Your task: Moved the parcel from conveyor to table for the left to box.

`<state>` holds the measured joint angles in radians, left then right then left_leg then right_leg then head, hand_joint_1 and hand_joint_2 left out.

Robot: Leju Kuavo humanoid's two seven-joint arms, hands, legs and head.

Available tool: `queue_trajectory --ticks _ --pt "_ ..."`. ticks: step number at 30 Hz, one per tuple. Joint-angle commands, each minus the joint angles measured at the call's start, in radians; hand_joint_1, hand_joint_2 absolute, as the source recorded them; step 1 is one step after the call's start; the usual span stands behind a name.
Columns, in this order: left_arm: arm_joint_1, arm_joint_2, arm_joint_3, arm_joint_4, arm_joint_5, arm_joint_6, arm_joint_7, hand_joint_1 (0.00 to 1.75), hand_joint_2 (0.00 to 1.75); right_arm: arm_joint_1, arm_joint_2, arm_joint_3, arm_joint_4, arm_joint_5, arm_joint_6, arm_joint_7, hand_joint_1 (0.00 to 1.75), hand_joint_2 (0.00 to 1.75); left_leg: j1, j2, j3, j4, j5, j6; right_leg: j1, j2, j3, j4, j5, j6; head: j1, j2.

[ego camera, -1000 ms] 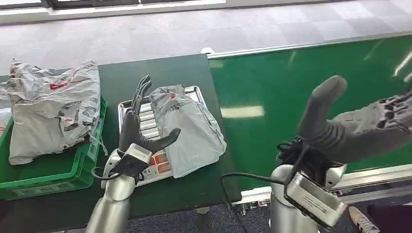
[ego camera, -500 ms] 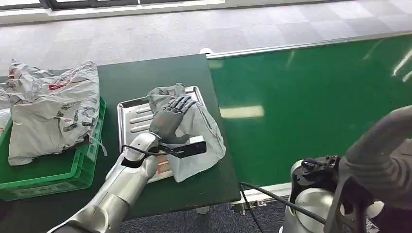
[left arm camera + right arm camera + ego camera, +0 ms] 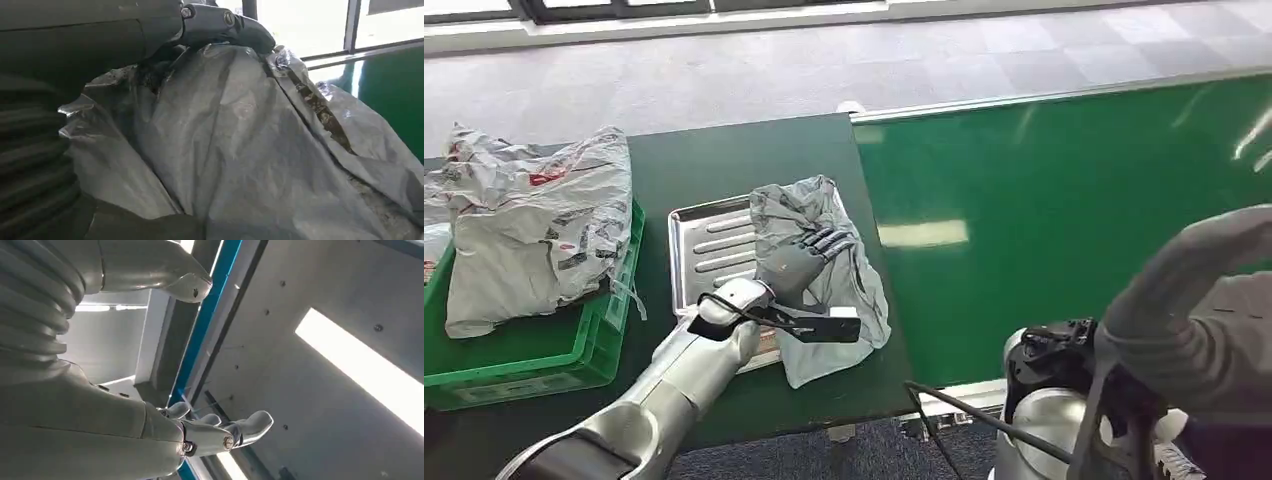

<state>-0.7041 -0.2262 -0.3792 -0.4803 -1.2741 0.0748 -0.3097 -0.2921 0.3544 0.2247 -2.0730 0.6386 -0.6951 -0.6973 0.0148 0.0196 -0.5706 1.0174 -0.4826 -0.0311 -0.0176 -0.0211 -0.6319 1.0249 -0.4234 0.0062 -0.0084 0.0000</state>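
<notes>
the grey parcel (image 3: pixel 819 275) lies on the metal tray (image 3: pixel 704 245) on the dark tabletop (image 3: pixel 724 160), beside the green conveyor (image 3: pixel 1064 200). the left robot hand (image 3: pixel 799 262) rests on it (whether it grips is unclear). the right robot hand (image 3: pixel 150 435) is raised, released, holding nothing.

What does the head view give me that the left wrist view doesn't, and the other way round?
Head view alone: the metal tray under the grey parcel, the green crate of bagged parcels, the conveyor belt, the raised right hand. Left wrist view alone: close creases and a dark seam on the parcel's plastic. Both: the left hand resting on that parcel.
</notes>
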Motion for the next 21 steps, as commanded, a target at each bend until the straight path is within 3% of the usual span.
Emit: queue_trajectory --ticks 1,14,21 --pt "-0.036 0.009 -0.066 0.124 0.001 -0.082 -0.038 1.75 1.75 -0.007 -0.005 0.032 0.075 0.001 -0.003 -0.001 0.0 1.75 0.0 0.0 0.001 -0.003 0.002 0.002 0.0 0.004 0.001 -0.004 0.002 -0.001 0.0 0.0" --pt "-0.053 0.004 -0.029 0.099 0.056 -0.036 -0.079 1.75 1.75 0.001 -0.005 0.014 0.097 0.015 -0.003 -0.001 0.0 1.75 0.0 -0.001 0.007 -0.002 0.001 0.002 0.001 0.001 0.002 -0.002 0.001 -0.001 0.0 0.0" --pt "0.0 0.021 0.101 -0.07 0.346 -0.224 -0.372 1.75 1.75 0.003 -0.005 0.005 0.16 -0.006 -0.003 -0.001 0.0 1.75 0.001 0.001 0.007 -0.004 0.002 0.002 0.001 0.004 0.001 -0.004 0.002 -0.001 0.0 0.0"
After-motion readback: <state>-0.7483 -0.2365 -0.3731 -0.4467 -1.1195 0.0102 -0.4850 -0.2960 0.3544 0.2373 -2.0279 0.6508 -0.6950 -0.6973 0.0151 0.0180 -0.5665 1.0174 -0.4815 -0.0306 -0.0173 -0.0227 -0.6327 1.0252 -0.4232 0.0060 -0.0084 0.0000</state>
